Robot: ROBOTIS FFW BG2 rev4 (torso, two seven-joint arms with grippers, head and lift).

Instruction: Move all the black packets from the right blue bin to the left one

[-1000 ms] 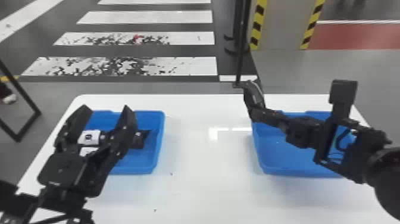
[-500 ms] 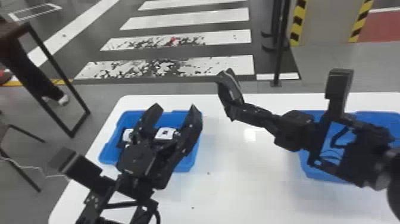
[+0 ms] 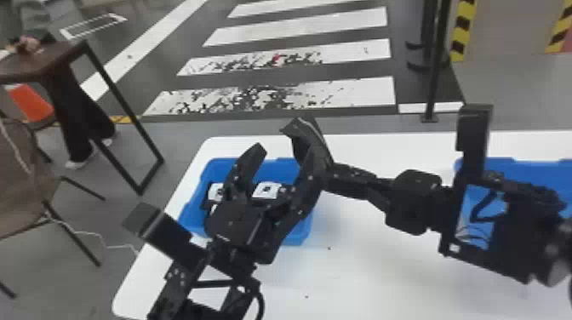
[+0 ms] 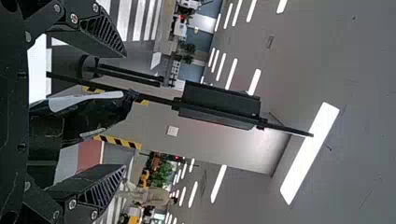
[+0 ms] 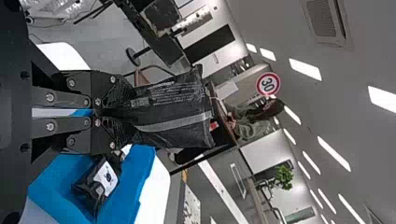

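- The right claw (image 5: 123, 112), closed on one end of a black packet (image 5: 170, 112), carries it near the right side of the left blue bin (image 3: 304, 236), presumably so that the left claw can take it. The grip leaves most of the packet free beyond the fingers, a hold that should leave the left claw an end to grip.
- The left claw (image 4: 124, 111) stands open with nothing gripped over the near part of the same bin, perhaps waiting to take the packet from the right claw; the two arms could bump. The striped dark shape between its fingers in the left wrist view is probably the right claw's packet, farther off.
- White-labelled packets (image 3: 267, 190) lie in the left blue bin, the destination named in the task. At right on the white desk (image 3: 374, 264), the right blue bin (image 3: 530, 172), the source, sits partly hidden behind the right arm.
- Compared with a second ago, the right claw has travelled left, from beside the right bin across the desk to the left one. The head view has swung left, bringing in a chair (image 3: 25, 183), while the left claw remains spread.
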